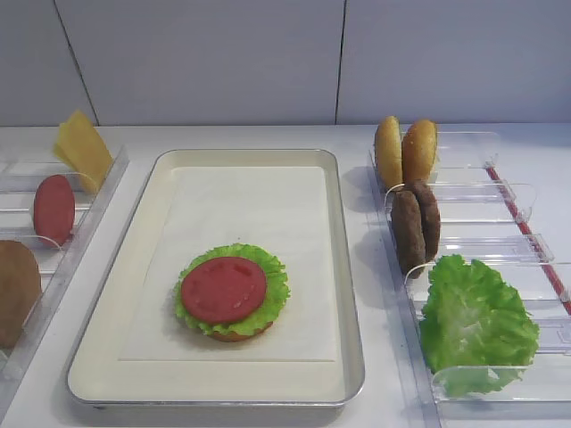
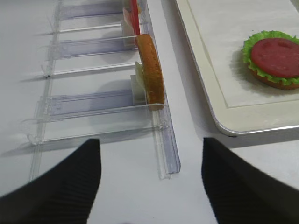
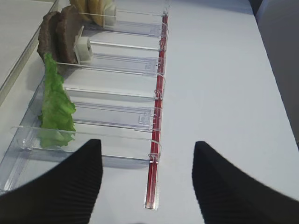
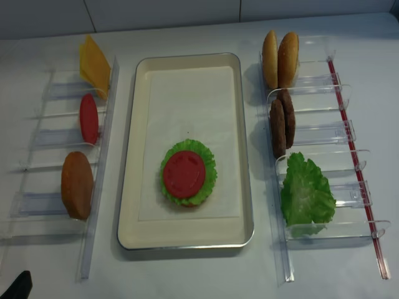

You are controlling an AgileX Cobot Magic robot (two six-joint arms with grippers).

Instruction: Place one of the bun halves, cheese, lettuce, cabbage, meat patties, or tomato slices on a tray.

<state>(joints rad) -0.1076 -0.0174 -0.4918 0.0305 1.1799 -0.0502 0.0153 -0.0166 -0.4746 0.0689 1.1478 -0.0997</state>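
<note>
White tabletop surrounded the tray (image 1: 343,267); we judged the meat patties (image 1: 415,227), right of centre, stiff, graspable edgewise. Both the left gripper (image 2: 152,179) and the right gripper (image 3: 147,179) gaped empty.

A tomato slice (image 1: 223,289) lies on lettuce (image 1: 275,299) on the tray (image 1: 143,267), between two bins.

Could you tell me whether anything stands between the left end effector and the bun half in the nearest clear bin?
Only the bin's clear front wall does: the left end effector is open, with bare table ahead up to the bin.
</note>
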